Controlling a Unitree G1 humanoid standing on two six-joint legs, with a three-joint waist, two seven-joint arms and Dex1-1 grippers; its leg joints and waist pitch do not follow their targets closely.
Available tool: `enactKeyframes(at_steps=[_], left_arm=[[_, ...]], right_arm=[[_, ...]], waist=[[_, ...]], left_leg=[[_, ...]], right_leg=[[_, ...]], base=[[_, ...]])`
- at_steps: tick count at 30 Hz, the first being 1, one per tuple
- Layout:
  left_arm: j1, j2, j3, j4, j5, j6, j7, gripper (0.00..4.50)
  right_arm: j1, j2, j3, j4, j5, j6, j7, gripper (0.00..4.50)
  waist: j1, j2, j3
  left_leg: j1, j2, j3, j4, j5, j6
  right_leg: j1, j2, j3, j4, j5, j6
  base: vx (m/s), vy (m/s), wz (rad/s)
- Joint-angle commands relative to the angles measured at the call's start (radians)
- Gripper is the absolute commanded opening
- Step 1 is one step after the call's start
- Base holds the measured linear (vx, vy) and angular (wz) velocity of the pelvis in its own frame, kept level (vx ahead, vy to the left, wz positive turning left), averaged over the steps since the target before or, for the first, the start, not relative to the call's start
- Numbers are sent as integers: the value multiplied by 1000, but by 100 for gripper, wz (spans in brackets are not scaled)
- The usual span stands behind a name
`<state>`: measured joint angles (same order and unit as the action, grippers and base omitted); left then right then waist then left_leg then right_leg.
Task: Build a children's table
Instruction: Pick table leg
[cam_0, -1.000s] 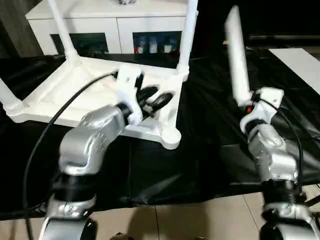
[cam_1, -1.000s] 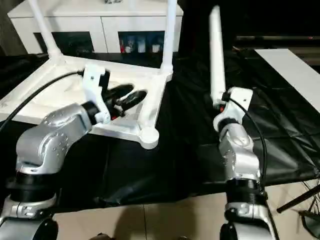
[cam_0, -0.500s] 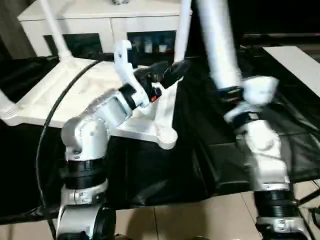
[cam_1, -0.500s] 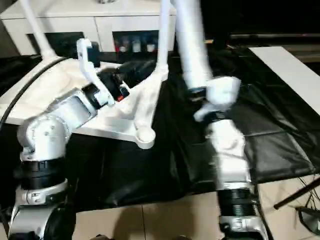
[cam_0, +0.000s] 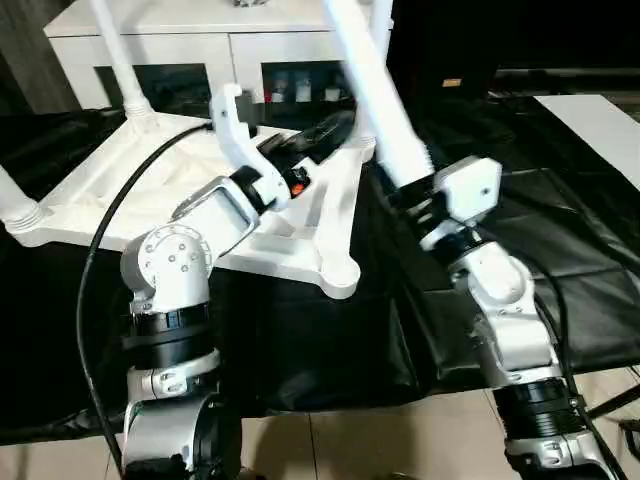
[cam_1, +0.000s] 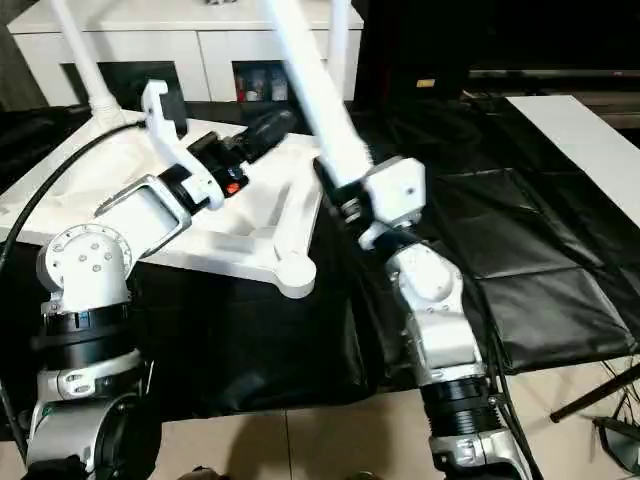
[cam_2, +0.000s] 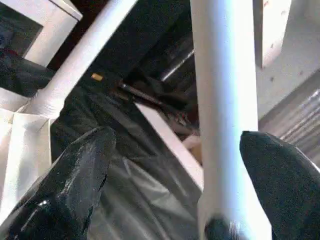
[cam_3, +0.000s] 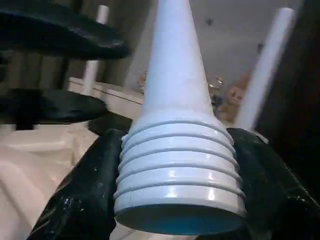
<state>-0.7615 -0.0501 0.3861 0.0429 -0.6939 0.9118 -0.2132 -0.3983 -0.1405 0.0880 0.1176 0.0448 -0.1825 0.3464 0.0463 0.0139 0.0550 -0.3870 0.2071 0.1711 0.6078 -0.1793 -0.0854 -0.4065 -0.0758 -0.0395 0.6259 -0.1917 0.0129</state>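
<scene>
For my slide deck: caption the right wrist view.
Right hand grips the loose table leg at its threaded end.

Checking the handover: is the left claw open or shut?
Open: the left claw has its fingers spread either side of the loose leg.

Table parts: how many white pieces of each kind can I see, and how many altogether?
White ribbed plastic table top, lying upside down: 1
Long white tapered legs screwed into it, at far left, left edge and far right: 3
Loose white tapered leg held in the right gripper: 1
Total: 5
</scene>
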Motion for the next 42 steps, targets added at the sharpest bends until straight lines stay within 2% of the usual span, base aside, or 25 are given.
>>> enactKeyframes(at_steps=[1, 6, 10, 15, 16, 17, 19, 27, 31, 36, 40, 41, 42], left_arm=[[-26, -1, 18, 9, -21, -8, 26, 450], [-38, -3, 35, 10, -75, -1, 25, 450], [-35, -8, 40, 6, -76, 11, 43, 450], [-36, -6, 50, 22, -98, 7, 72, 394], [-36, -6, 50, 22, -98, 7, 72, 394], [-36, -5, 51, 22, -102, 7, 74, 368], [-36, -4, 54, 23, -108, 4, 81, 360], [-36, -5, 67, 29, -127, -4, 106, 278], [-39, 0, 76, 43, -132, -4, 122, 259], [-38, 5, 82, 46, -140, 2, 116, 207], [-34, 15, 73, 40, -144, 1, 112, 200], [-32, 24, 60, 36, -144, 3, 102, 198], [-30, 28, 53, 34, -143, 4, 93, 198]], right_arm=[[4, -4, 10, -32, -4, -18, 13, 275], [21, -24, 62, -5, -41, -23, 51, 275], [21, -32, 82, -1, -64, -35, 63, 275], [20, -50, 106, 12, -107, -48, 59, 275], [20, -51, 106, 12, -107, -48, 59, 275], [19, -53, 108, 14, -112, -48, 56, 275], [19, -54, 109, 17, -119, -49, 54, 275], [17, -64, 119, 36, -151, -48, 40, 275], [16, -67, 120, 37, -172, -44, 26, 275], [12, -70, 126, 53, -189, -40, 27, 275], [13, -69, 130, 54, -181, -36, 28, 275], [14, -66, 129, 52, -172, -33, 35, 331], [16, -61, 124, 50, -156, -30, 46, 345]], waist=[[2, -6, -72], [5, -3, -71], [7, -3, -71], [10, -3, -71], [9, -2, -70], [10, -3, -71], [11, -3, -72], [10, -1, -72], [8, -2, -71], [9, -1, -72], [9, -2, -71], [9, -2, -71], [9, -4, -71]], left_leg=[[12, -1, 5, -62, -156, 57], [12, 0, 4, -62, -161, 53], [12, 1, 4, -62, -158, 54], [14, 1, 4, -63, -164, 50], [13, 0, 4, -63, -165, 50], [13, 0, 4, -62, -167, 49], [13, 1, 4, -62, -163, 50], [14, 0, 3, -62, -167, 48], [13, -1, 4, -62, -170, 48], [14, -1, 3, -62, -173, 45], [14, 0, 4, -62, -169, 50], [14, 0, 4, -62, -170, 51], [14, 0, 4, -62, -170, 51]], right_leg=[[56, -30, 26, -70, -54, -212], [56, -31, 26, -69, -60, -216], [57, -31, 26, -69, -52, -218], [56, -30, 26, -69, -58, -216], [55, -30, 26, -70, -60, -215], [56, -30, 27, -69, -60, -213], [56, -30, 26, -68, -52, -213], [56, -29, 26, -69, -54, -213], [56, -28, 26, -69, -47, -214], [57, -28, 26, -69, -49, -216], [57, -29, 26, -68, -42, -217], [57, -29, 26, -68, -47, -215], [57, -29, 26, -68, -49, -214]], base=[[0, 0, 0], [0, 0, 0], [0, 0, 0], [0, 0, 0], [0, 0, 0], [0, 0, 0], [0, 0, 0], [0, 0, 0], [0, 0, 0], [0, 0, 0], [0, 0, 0], [0, 0, 0], [0, 0, 0]])
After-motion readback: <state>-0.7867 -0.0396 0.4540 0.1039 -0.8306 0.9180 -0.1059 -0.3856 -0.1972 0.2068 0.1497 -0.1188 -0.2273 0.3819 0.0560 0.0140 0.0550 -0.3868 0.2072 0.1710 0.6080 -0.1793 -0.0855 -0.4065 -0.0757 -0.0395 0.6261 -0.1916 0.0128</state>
